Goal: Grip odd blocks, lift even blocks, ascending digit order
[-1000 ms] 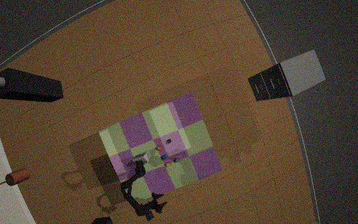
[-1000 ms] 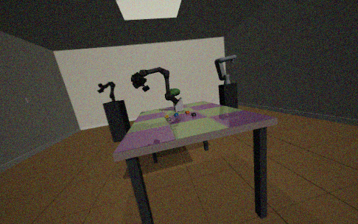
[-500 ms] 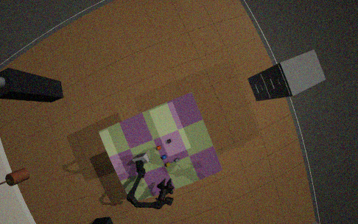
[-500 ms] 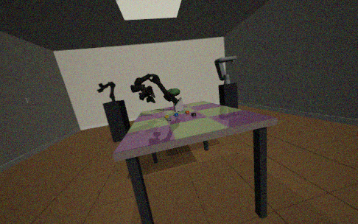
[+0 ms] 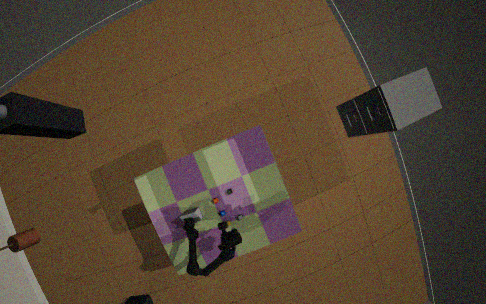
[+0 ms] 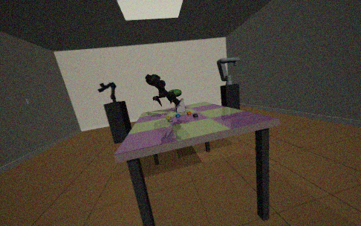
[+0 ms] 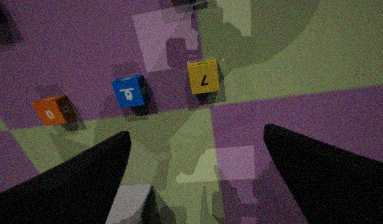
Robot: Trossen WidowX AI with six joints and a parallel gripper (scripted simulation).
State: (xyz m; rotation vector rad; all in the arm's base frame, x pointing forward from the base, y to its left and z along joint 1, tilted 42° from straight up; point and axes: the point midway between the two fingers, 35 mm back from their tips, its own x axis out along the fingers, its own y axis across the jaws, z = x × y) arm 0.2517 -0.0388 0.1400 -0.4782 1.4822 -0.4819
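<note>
The orange block (image 5: 215, 200) (image 6: 189, 113) (image 7: 51, 111) shows 0. The blue block (image 5: 222, 213) (image 6: 177, 115) (image 7: 129, 91) shows a barred digit, seemingly an upside-down 9. The yellow block (image 6: 168, 117) (image 7: 204, 77) shows an upside-down 7. A black block (image 5: 229, 191) (image 6: 195, 115) is partly in the wrist view's top left corner; its digit is unreadable. A grey block (image 5: 239, 217) (image 6: 171, 120) is cut off at the wrist view's top edge, digit unreadable. My gripper (image 7: 197, 134) is open and empty, above the table, with the yellow block ahead of its fingers.
The checkered table (image 5: 258, 145) (image 6: 247, 118) carries the blocks and the arm. A pale box (image 5: 193, 215) (image 6: 180, 106) (image 7: 127, 202) stands by the arm's base, left of the blocks in the top view. Other arms stand on dark pedestals (image 6: 117, 120) (image 6: 230, 96) away from the table.
</note>
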